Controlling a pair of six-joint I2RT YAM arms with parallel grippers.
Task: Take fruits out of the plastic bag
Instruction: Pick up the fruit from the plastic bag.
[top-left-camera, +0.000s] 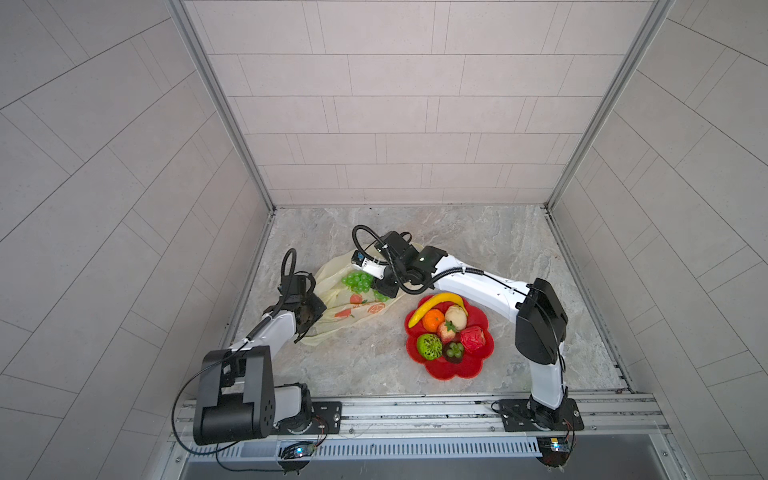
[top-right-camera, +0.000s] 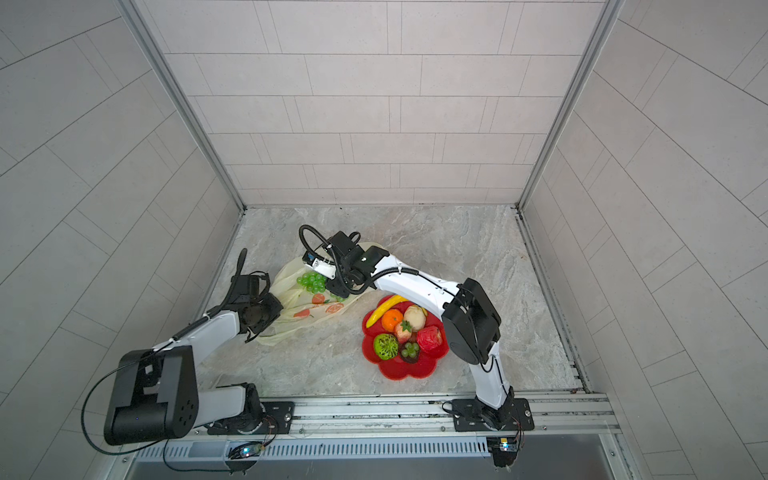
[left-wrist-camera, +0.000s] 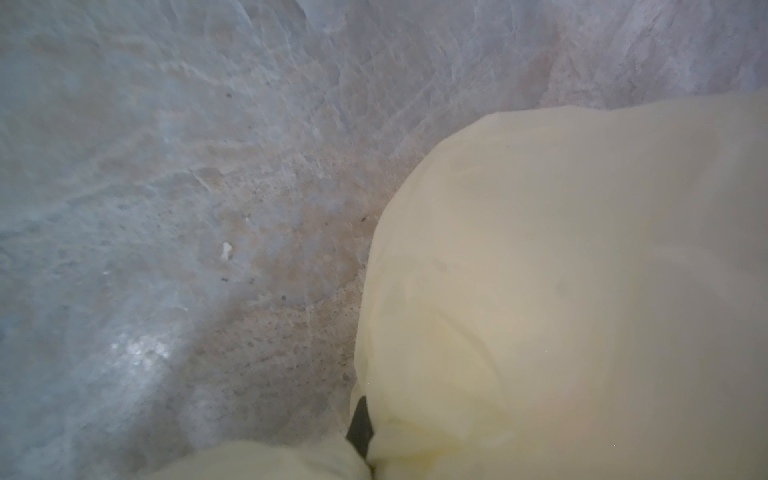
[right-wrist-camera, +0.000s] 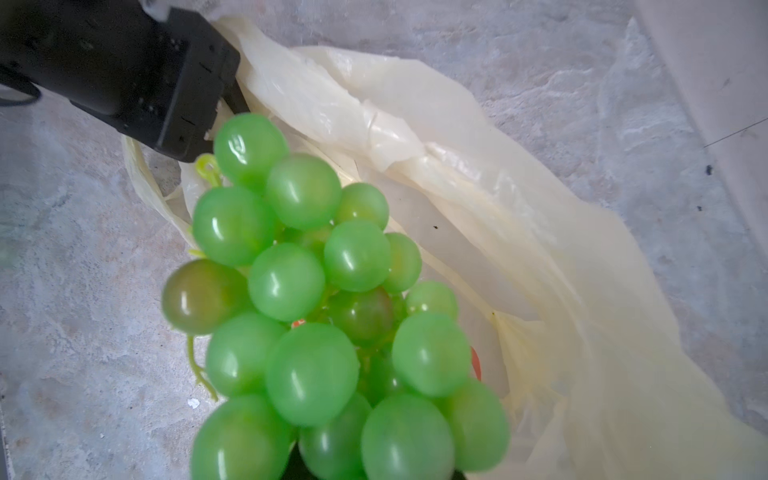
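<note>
Jaws of L gripper (top-left-camera: 308, 322) are pinched shut on the plastic bag (top-left-camera: 326, 291) at its lower left edge. In L wrist view one dark fingertip (left-wrist-camera: 360, 428) pokes out btw folds of the pale bag at the bottom of the frame. Jaws of R gripper (top-left-camera: 384, 286) are hidden, so can't tell how wide they are or if they hold anything. The grape bunch (right-wrist-camera: 324, 311) fills the middle & bottom of R wrist view, very close to the camera, w/ the open bag behind it. In both top views the grape bunch sits on top of the bag, left of center, right against R gripper. The other fruits lie on a red plate (top-left-camera: 453, 372) just right of the bag, low in the frame: banana (top-left-camera: 436, 305), orange (top-left-camera: 433, 319), cream bulb (top-left-camera: 456, 316), green ball (top-left-camera: 429, 345), red piece (top-left-camera: 472, 338) & dark mangosteen (top-left-camera: 454, 352). Bag & plate both rest on the grey stone table (top-left-camera: 478, 237).
</note>
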